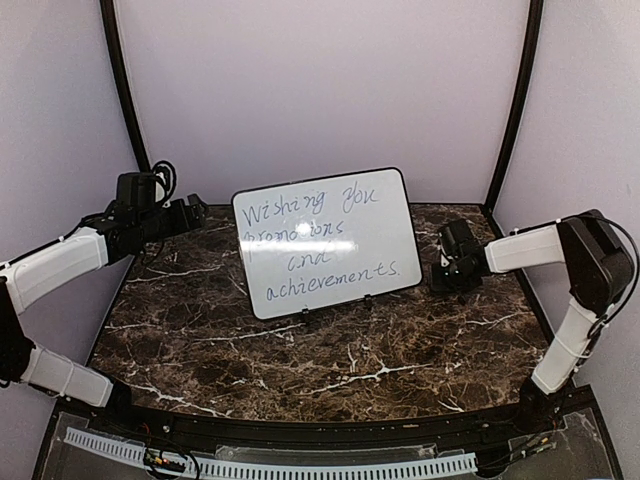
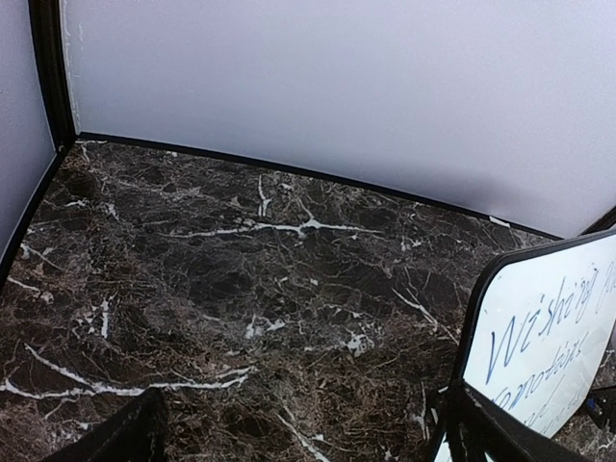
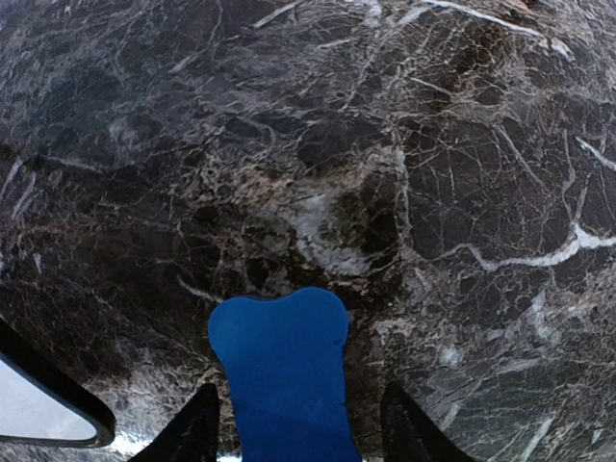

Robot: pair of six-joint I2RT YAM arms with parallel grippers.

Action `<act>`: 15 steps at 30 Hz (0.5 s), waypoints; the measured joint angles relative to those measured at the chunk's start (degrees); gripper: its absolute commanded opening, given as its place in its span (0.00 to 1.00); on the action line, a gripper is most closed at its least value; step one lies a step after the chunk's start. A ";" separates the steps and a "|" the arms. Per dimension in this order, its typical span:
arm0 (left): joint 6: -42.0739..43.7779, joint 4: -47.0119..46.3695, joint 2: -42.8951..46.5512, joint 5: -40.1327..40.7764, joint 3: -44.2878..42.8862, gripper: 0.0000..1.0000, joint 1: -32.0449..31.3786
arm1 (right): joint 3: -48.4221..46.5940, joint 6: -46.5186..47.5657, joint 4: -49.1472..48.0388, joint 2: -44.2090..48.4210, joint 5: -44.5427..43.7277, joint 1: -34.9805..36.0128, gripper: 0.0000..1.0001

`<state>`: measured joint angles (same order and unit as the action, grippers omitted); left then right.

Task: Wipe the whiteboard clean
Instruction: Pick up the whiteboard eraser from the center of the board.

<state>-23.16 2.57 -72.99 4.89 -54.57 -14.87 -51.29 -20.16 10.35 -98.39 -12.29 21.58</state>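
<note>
finds the whiteboard (image 1: 325, 240) propped leaning back at worktop (image 1: 300, 365) centre, covered in writing. straddles the blue eraser (image 3: 284, 375) at its 3 o'clock with the right fingers (image 3: 197, 428), gaps both sides, nothing clamped. holds the left fingers (image 2: 135, 438) wide, empty, at 9 o'clock. risks tipping the lightly propped whiteboard under a hard unbraced wipe.

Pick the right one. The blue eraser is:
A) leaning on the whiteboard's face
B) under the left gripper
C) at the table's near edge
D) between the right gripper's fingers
D: the right wrist view shows the blue eraser between the two fingers of the right gripper, over the marble table.
</note>
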 measured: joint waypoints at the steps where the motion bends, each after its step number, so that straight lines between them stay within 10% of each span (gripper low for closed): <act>1: -0.02 0.00 -0.11 -0.04 0.00 0.99 0.04 | 0.26 -0.28 -0.57 0.07 0.09 0.00 0.48; 15: -0.24 -0.39 -0.44 -1.07 0.31 0.99 0.26 | 3.74 0.20 -4.11 2.08 -0.46 0.00 0.43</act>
<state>-23.40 2.17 -73.43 3.81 -54.26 -14.61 -47.55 -19.97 6.24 -96.31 -12.75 21.58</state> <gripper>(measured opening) 0.989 0.429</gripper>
